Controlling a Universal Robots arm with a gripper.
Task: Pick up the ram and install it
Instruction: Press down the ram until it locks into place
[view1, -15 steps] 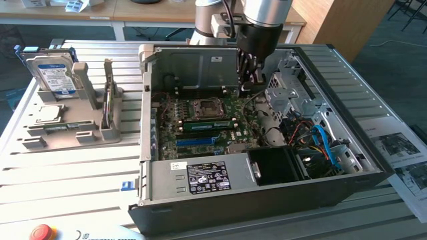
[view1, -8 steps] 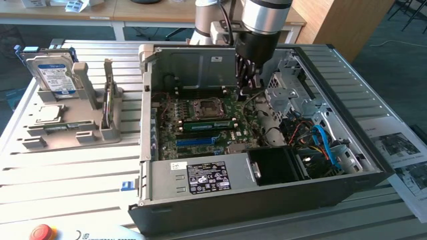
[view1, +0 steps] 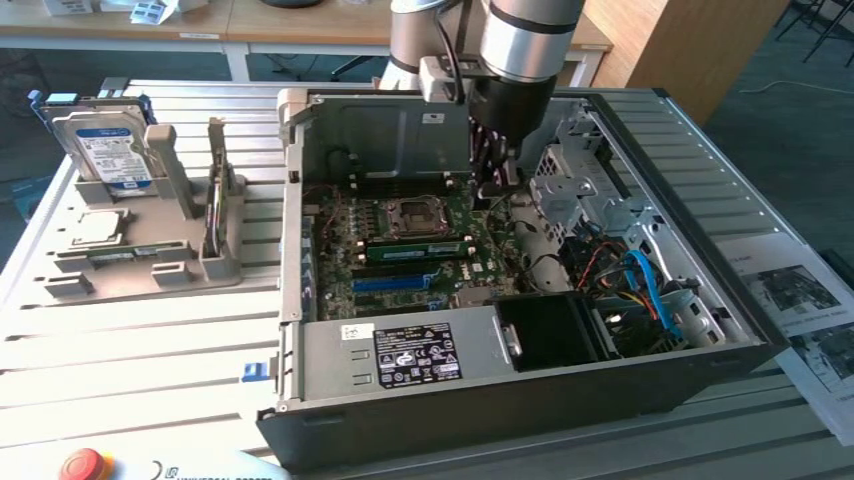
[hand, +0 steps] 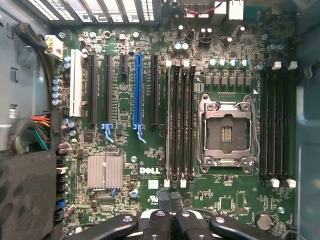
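The ram is a long green stick standing on edge in a slot of the motherboard, just in front of the CPU socket in the exterior view. My gripper hangs inside the open computer case, above the board and to the exterior view's right of the socket, apart from the ram. In the wrist view my gripper is shut, its dark fingertips pressed together with nothing between them. Straight beyond them run the black memory slots beside the CPU socket. The long blue slot lies further over.
A grey parts tray at the exterior view's left holds a blue-labelled hard drive and a CPU. Drive cages and cables crowd the case's right side. The power supply sits at its front. A red button is at the table's near corner.
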